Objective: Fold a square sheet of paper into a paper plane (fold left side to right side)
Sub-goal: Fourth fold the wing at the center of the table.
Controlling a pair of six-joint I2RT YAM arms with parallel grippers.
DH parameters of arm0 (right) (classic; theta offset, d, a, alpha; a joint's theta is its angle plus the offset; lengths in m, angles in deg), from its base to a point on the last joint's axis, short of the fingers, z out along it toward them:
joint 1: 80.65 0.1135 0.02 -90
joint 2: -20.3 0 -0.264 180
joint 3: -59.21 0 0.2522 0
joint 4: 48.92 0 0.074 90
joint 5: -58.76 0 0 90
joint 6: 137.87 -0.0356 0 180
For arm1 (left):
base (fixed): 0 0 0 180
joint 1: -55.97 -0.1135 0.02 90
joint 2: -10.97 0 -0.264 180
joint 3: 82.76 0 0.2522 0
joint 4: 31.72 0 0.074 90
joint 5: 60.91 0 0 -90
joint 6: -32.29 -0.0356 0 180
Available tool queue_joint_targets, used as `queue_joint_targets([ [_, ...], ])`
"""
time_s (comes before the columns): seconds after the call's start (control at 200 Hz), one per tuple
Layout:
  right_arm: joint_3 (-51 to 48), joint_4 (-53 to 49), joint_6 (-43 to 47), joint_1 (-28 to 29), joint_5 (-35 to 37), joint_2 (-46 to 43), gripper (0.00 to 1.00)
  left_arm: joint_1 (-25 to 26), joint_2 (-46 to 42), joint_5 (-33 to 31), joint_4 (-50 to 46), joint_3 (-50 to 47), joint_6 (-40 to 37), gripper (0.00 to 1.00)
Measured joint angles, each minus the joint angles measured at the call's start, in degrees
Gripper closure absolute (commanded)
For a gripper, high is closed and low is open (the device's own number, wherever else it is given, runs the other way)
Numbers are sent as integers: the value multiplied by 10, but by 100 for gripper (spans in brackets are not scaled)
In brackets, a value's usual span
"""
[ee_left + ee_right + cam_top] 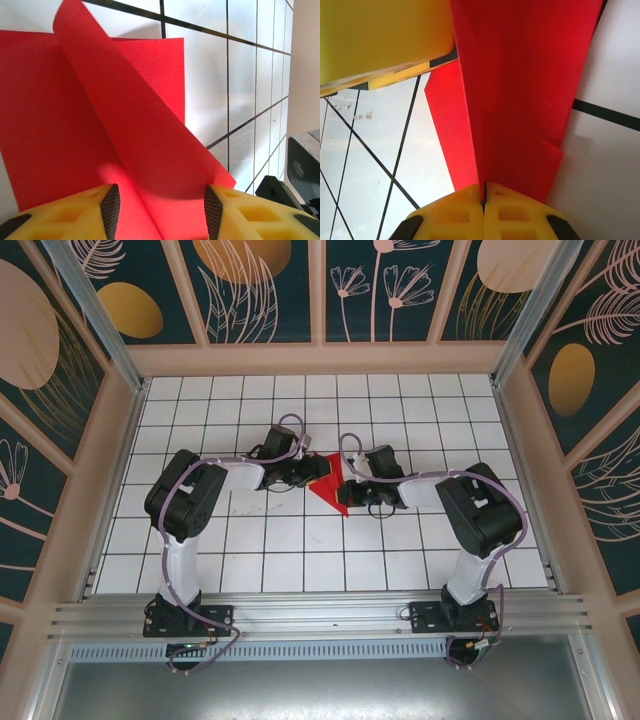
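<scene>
**Q:** Right gripper?
**A:** My right gripper (483, 197) is pinched closed on an edge of the red sheet of paper (520, 100), whose creased layers run away from my fingertips.

**Q:** Left gripper?
**A:** My left gripper (162, 205) stands with its jaws apart and the sheet between them. Beyond them one flap curls upward. The sheet lies on the gridded table (300, 550), between my two grippers.

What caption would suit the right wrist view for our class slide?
Right gripper pinches the folded red paper over the white grid table.
</scene>
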Motion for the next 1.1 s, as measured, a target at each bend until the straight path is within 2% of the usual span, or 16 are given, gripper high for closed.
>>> queue_joint_targets([
  [0.33, 0, 0, -3, 0, -8, 2, 82, 1, 14, -5, -32, 30, -5, 49],
  [0.545, 1, 0, -7, -4, -26, -5, 60, 1, 16, -5, -42, 36, -9, 49],
  [0.661, 1, -5, -11, -24, -37, -31, 50, 1, 17, -5, -47, 38, -10, 49],
  [0.851, 1, 19, -31, -66, -80, -56, 52, 1, 17, -6, -49, 40, -10, 49],
  [1.101, 15, 54, -73, -71, -127, -7, 59, 1, 17, -6, -49, 40, -10, 49],
])
